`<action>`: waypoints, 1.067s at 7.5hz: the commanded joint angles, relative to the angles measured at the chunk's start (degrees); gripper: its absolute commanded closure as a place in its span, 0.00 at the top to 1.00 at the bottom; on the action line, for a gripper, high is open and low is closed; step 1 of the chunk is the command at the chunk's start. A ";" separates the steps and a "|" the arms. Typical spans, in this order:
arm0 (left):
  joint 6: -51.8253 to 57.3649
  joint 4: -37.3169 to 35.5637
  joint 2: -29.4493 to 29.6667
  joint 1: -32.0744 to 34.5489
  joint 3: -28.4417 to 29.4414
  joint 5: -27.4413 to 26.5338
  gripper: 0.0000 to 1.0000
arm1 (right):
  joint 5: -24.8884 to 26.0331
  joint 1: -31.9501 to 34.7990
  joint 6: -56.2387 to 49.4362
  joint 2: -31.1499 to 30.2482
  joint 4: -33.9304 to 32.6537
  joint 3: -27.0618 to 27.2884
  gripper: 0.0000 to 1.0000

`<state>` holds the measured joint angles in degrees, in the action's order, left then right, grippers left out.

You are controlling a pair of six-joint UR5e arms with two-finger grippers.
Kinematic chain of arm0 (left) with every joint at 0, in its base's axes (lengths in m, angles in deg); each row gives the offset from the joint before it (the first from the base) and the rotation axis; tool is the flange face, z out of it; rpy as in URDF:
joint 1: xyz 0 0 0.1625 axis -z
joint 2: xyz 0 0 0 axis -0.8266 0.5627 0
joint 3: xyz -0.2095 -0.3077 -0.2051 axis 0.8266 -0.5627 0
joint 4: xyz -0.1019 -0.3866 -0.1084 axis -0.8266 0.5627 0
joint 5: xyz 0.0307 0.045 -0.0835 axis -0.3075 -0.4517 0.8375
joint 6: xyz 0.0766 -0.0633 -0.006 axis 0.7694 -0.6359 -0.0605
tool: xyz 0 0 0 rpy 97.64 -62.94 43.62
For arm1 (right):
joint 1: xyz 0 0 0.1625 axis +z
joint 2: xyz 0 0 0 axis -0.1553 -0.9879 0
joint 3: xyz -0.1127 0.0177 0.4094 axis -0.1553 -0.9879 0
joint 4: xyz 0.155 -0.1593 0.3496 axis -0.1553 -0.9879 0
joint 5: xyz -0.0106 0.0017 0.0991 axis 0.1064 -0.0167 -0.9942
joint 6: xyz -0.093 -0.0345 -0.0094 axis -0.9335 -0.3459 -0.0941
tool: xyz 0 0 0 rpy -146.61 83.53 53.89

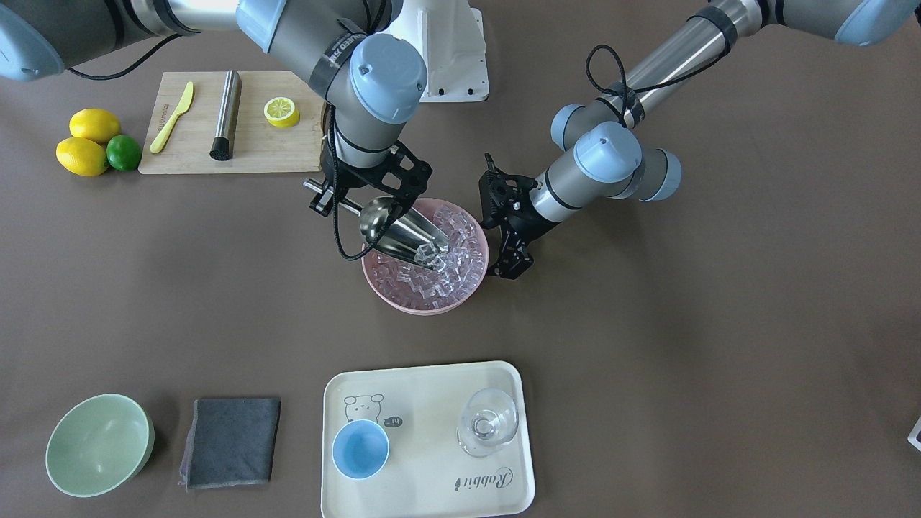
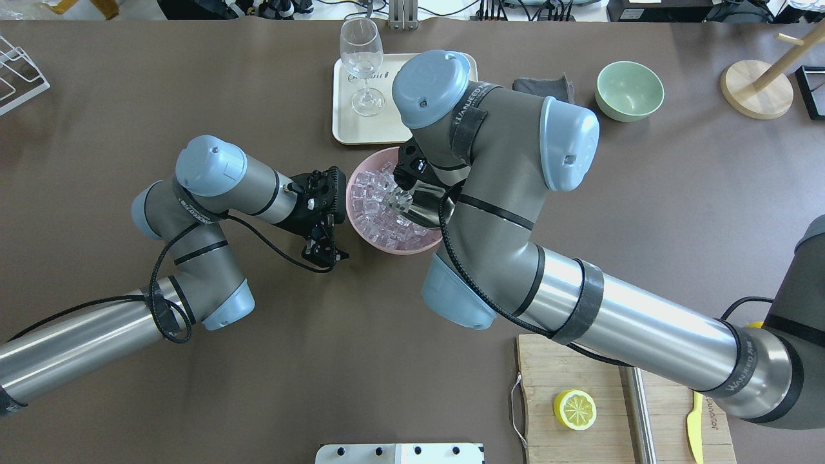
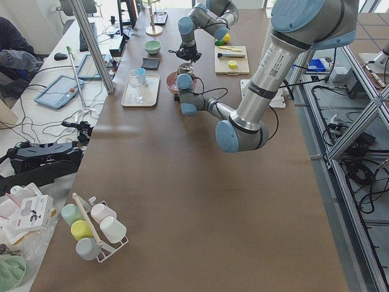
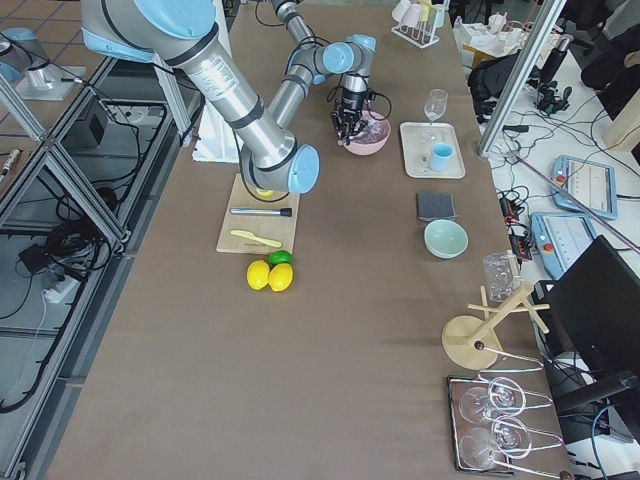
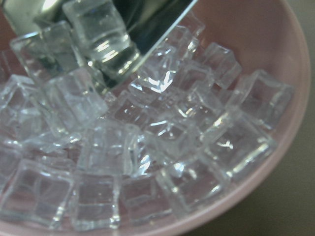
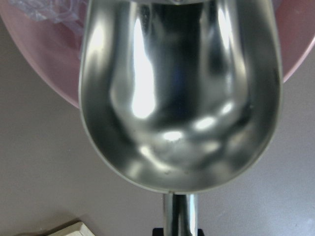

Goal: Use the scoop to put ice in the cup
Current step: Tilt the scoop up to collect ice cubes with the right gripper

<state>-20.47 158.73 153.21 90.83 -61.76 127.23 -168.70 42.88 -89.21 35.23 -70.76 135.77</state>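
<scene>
The steel scoop [image 1: 399, 230] is tilted down into the pink bowl [image 1: 381, 288], its mouth in the heaped clear ice [image 1: 442, 277]. A few cubes lie in its mouth [image 5: 98, 34]. My right gripper [image 1: 327, 198] is shut on the scoop's thin handle; the right wrist view shows the pan's inside [image 6: 179, 98]. My left gripper [image 1: 496, 237] sits against the bowl's outer side with its jaws spread open, holding nothing I can see. The light-blue cup [image 1: 360, 448] stands empty on the cream tray [image 1: 432, 489]. In the overhead view the right arm hides it.
A clear glass [image 1: 488, 422] stands on the tray beside the cup. A pale green bowl [image 1: 98, 444] and a grey cloth [image 1: 230, 442] lie left of the tray. A cutting board [image 1: 273, 151] holds a steel rod [image 1: 227, 114], a yellow knife and a half lemon.
</scene>
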 commanded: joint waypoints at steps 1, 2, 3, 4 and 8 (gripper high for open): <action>5.47 -1.81 0.27 1.57 0.47 0.94 0.98 | 0.07 0.59 2.70 -3.76 4.27 4.23 0.00; 5.58 -2.17 0.53 1.57 0.55 0.85 0.98 | 0.24 0.59 4.72 -4.82 7.60 3.98 0.00; 5.66 -2.17 0.79 1.57 0.55 0.85 0.98 | 0.16 0.59 4.74 -5.01 7.98 3.63 0.00; 8.10 -2.78 0.80 1.57 0.55 0.85 0.98 | 0.16 0.59 4.66 -5.27 7.99 3.80 0.00; 9.88 -4.63 0.71 4.19 0.47 3.82 0.98 | -1.86 1.46 4.66 -6.32 7.99 4.86 0.00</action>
<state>-10.79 154.33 154.10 92.98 -61.35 128.60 -169.93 43.76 -84.62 29.44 -62.88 140.07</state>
